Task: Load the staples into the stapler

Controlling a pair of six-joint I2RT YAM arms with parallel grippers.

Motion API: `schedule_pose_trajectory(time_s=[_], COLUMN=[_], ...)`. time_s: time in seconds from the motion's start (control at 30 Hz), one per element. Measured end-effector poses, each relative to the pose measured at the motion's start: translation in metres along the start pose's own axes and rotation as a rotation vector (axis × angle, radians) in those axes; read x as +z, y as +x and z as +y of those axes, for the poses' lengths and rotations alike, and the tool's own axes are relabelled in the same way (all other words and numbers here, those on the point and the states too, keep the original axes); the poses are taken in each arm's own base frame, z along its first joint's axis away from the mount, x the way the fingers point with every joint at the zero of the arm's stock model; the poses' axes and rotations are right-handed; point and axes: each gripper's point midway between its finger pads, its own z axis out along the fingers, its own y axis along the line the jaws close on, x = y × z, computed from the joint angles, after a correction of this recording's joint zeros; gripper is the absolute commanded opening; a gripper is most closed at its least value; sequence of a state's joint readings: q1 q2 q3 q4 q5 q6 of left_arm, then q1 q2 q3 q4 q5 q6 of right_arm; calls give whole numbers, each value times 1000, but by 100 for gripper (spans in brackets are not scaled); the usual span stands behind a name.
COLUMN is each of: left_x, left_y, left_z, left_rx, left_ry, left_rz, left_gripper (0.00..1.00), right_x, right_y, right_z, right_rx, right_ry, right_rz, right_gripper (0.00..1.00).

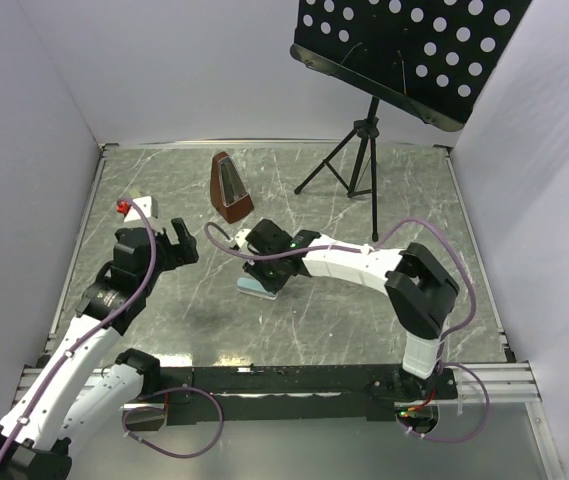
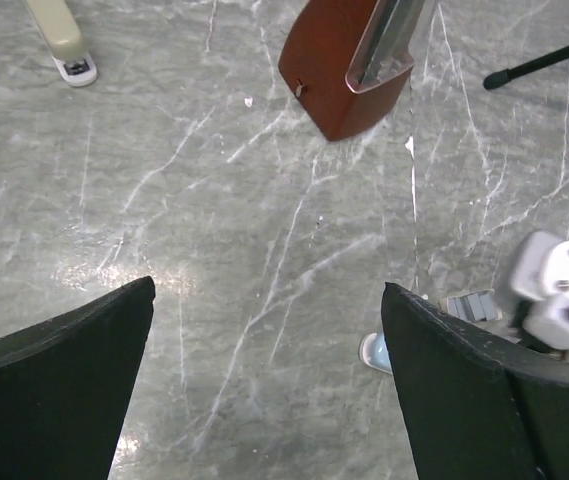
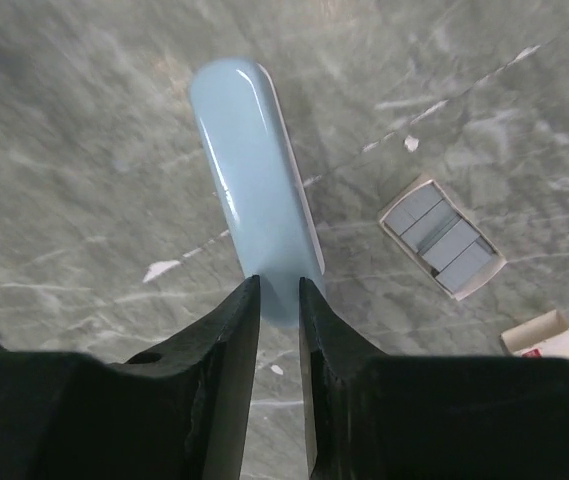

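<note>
Since the staples [image 3: 442, 240], thin silvery-grey strips packed side by side, sit untouched in their small open cream-tan cardboard tray [image 3: 388, 216], the loading proper has not begun, and most of the risk lies in how I reach them. Seen from my right wrist, the tray lies at three o'clock of the pale blue, glossy, round-nosed stapler [image 3: 254, 180], near it but not touching. A cream cardboard piece with red marks [image 3: 549, 335] lies at about four o'clock.

My right claw [image 3: 279, 290] is drawn in to a narrow slit over the stapler's rear end. The body there is wider than the slit, so I cannot tell whether I have hold of any of it. On that slick curved shell my fingers could skid off, or shove the stapler sideways into the light tray and scatter the strips.

I judge the strips brittle and hard to pinch from a flush pack, so one could snap.

My left claw [image 2: 269, 288] gapes fully wide and empty. From overhead it hangs at ten o'clock of the stapler, well apart, so nothing braces the stapler on the grey marbled table [image 1: 364, 320]. A beige stapler [image 2: 62, 35] farther along that line could be mistaken for mine. The red-brown wooden metronome [image 1: 231, 187] stands at twelve o'clock.
</note>
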State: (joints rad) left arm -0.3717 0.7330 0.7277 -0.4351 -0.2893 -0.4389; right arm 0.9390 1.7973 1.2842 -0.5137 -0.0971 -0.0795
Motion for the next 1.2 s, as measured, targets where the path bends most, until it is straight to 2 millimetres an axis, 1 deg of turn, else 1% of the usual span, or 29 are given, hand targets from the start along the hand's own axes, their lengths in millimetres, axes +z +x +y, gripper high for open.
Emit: schedule_pose_trajectory(time_s=[0.07,0.23,0.33,0.4,0.43,0.6,0.77,0.9,1.03,1.2], left_x=[-1,-3,-3,-3,-3,-3,-3,-5,-5,-5], left_y=[-3,-5,-6,-6,-6,-6,-7,-9,-9,-9], left_z=[1,3,4,5,5,5,7,8,8,8], left_rx=[-1,1,2,2,2,2,1,-1,-2,-2], left_ry=[-6,-15,-17,-21,-21,-24,-31,-34,-33,-33], left_rz=[-12,-25,-27,-28,-29,-31,-35,-43,-47,-47], left_gripper=[99,99,99,99,99,99,100,99,99,99], right_x=[7,9,8,6,5,-7,-20,-22,-20,-10], right_y=[5,6,6,5,3,-6,-16,-16,-11,-9], right_z=[-1,-2,-2,-1,0,4,4,3,2,3], right_rx=[-1,1,-2,-4,-4,-10,-19,-31,-43,-66], right_ry=[3,9,17,19,19,15,19,30,31,22], right_rz=[32,46,52,54,54,51,36,45,66,94], right_gripper=[28,27,30,35,41,58,62,63,64,64])
